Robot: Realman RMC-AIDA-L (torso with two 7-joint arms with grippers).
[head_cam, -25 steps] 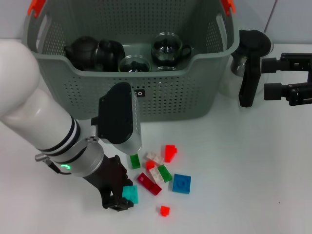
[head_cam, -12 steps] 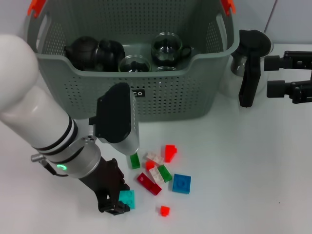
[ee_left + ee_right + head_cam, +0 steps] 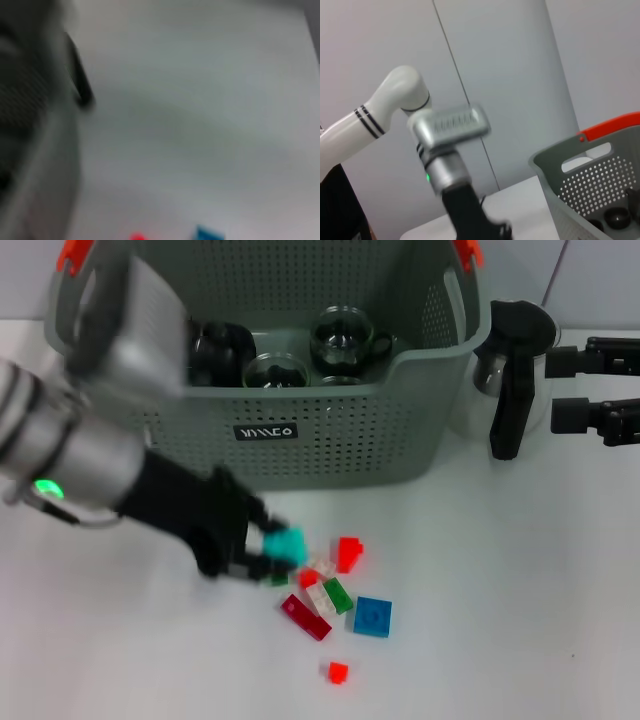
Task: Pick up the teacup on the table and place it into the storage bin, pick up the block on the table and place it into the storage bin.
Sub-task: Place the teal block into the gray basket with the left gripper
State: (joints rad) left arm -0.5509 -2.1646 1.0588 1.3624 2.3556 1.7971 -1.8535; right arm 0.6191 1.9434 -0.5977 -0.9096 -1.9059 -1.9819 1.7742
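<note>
left gripper (image 3: pixel 268 545) had lifted off the white desk (image 3: pixel 500 620) — fingers clamped on the small teal plastic block (image 3: pixel 289 546), bound for the grey-green perforated storage bin (image 3: pixel 330 440); right gripper (image 3: pixel 590 390) parked, fingers apart.

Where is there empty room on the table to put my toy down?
Bare table lies right of the blue block, below the right tool. More lies at the near left corner, below the left tool holding a teal block. It's crowded in the loose block pile before the storage bin, and inside the bin among the teacups.
</note>
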